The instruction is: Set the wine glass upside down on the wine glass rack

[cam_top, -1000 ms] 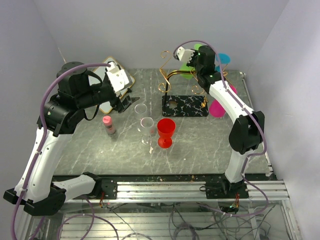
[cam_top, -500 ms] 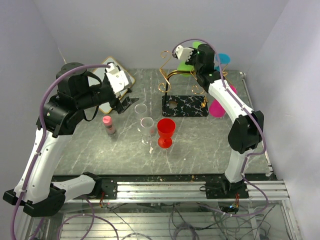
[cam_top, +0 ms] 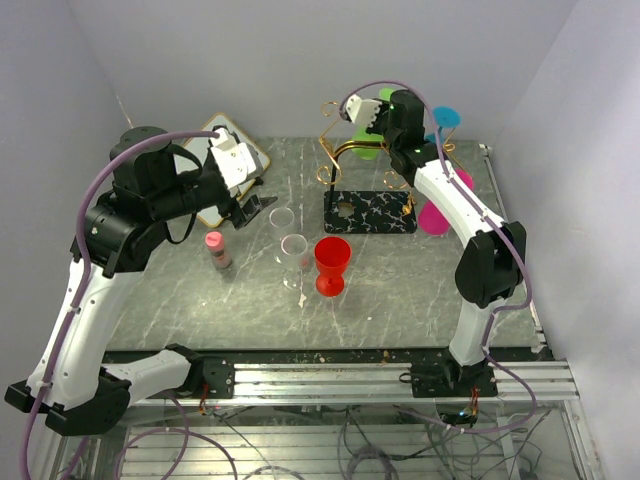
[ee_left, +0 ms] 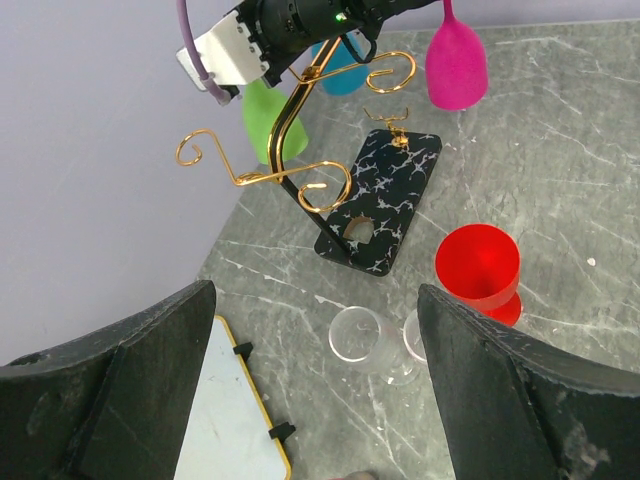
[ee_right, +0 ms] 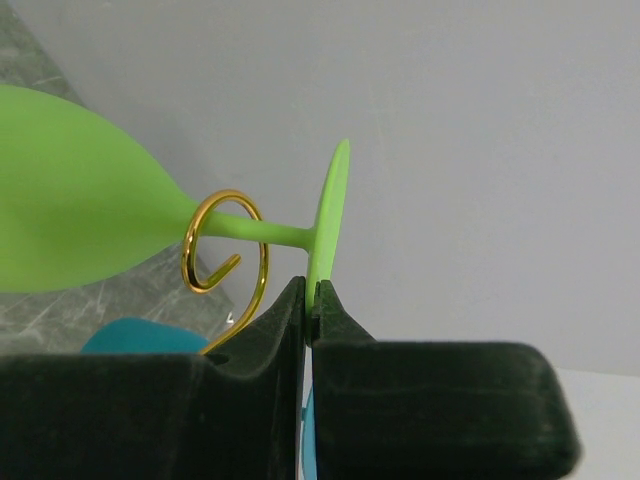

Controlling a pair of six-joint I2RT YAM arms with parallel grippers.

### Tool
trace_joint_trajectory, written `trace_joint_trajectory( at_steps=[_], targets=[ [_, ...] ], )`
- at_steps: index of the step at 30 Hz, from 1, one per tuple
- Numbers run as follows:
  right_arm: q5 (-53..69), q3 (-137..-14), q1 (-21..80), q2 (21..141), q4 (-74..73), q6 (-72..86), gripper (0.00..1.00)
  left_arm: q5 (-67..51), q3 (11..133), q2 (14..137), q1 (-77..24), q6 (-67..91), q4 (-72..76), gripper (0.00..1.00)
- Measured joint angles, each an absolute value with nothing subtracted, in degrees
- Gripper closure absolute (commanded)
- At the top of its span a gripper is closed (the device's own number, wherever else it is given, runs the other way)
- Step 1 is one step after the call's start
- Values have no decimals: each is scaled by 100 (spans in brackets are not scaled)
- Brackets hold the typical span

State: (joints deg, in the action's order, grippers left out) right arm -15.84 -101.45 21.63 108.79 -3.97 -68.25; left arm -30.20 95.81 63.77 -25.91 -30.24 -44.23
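Note:
My right gripper (ee_right: 310, 300) is shut on the thin rim of the green wine glass's foot (ee_right: 328, 215). The glass's stem runs through a gold scroll loop (ee_right: 225, 255) of the wine glass rack, and its bowl (ee_right: 70, 225) lies on the far side of the loop. From above, the green wine glass (cam_top: 372, 140) sits at the top of the rack, over the black veined base (cam_top: 370, 212). My left gripper (ee_left: 315, 400) hangs open and empty over the table, left of the rack (ee_left: 290, 175).
A pink glass (ee_left: 456, 65) and a blue glass (ee_left: 335, 75) hang on the rack. A red glass (ee_left: 478, 265) and two clear glasses (ee_left: 358, 335) stand in front of its base. A white gold-edged board (ee_left: 225, 420) lies at the left, with a pink-capped bottle (cam_top: 216, 250) nearby.
My right gripper has shifted slightly to the left with the green glass's foot in it. The left arm has barely moved.

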Motion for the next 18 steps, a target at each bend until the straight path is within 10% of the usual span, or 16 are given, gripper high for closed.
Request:
trace_joint_trajectory(
  at_steps=[18],
  targets=[
    [-1498, -9968, 2211, 10879, -622, -6818, 95, -3022, 9544, 6313, -2591, -3028, -4449, 7]
  ],
)
